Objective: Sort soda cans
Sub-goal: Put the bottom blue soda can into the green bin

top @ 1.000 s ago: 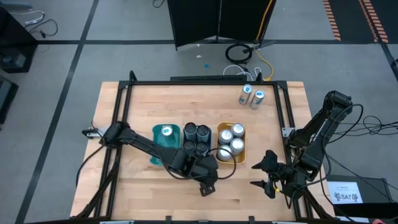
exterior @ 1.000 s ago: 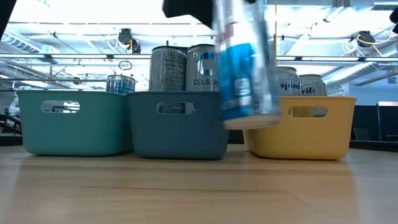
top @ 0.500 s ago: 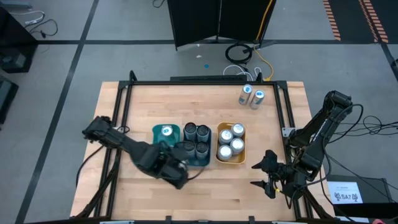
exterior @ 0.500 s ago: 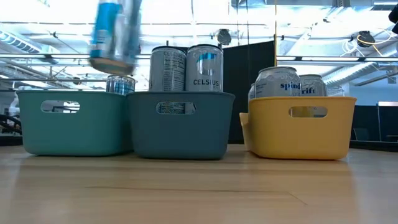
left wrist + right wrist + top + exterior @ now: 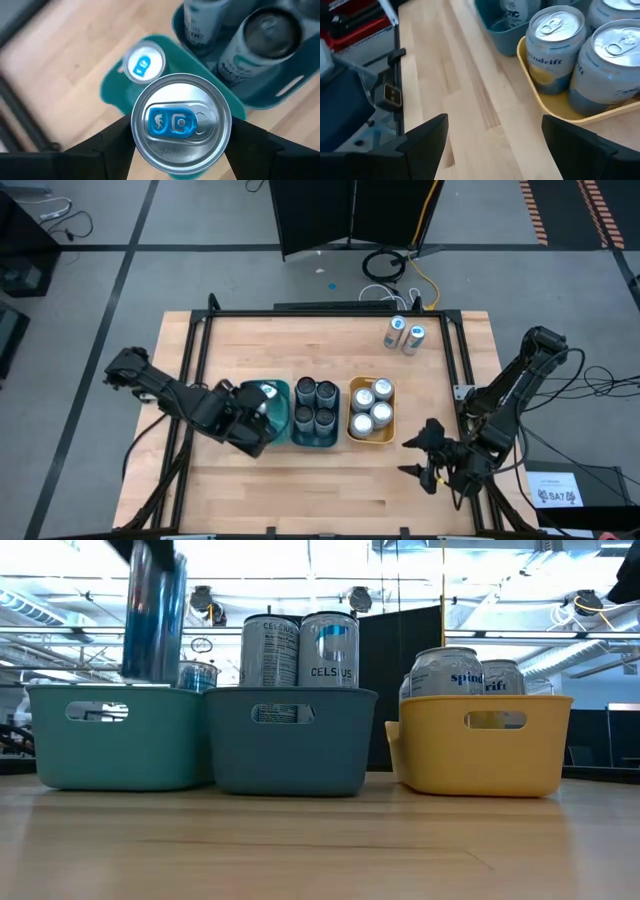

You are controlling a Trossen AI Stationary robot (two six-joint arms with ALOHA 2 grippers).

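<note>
A blue-and-silver soda can (image 5: 152, 618) hangs over the teal tray (image 5: 115, 735), held in my left gripper (image 5: 254, 420); its top carries a blue tab (image 5: 172, 122). One more can (image 5: 144, 65) stands in the teal tray. Several dark-topped cans (image 5: 315, 405) fill the dark blue tray (image 5: 285, 740), and silver cans (image 5: 372, 405) stand in the yellow tray (image 5: 485, 745). Two cans (image 5: 405, 334) stand on the wood at the far right. My right gripper (image 5: 425, 455) waits open near the table's right near corner. My left gripper pinches the can between its two fingers (image 5: 112, 147), which lie on opposite sides of its wall just below the top rim (image 5: 135, 131). The fingers come from above, slanting down. The can hangs nearly upright, lifted clear, its bottom (image 5: 145, 675) about level with the teal tray's rim.
The three trays stand side by side in the table's middle, teal at the left, yellow at the right. A black frame (image 5: 200, 340) runs round the table's edges. Bare wood lies in front of the trays (image 5: 320, 840) and at the far side (image 5: 300, 345).
My left gripper has carried the can from in front of the dark blue and yellow trays toward the table's left edge and somewhat up, turning as it went. The can now hangs over the teal tray, closer to upright than before. My right gripper has kept still.
</note>
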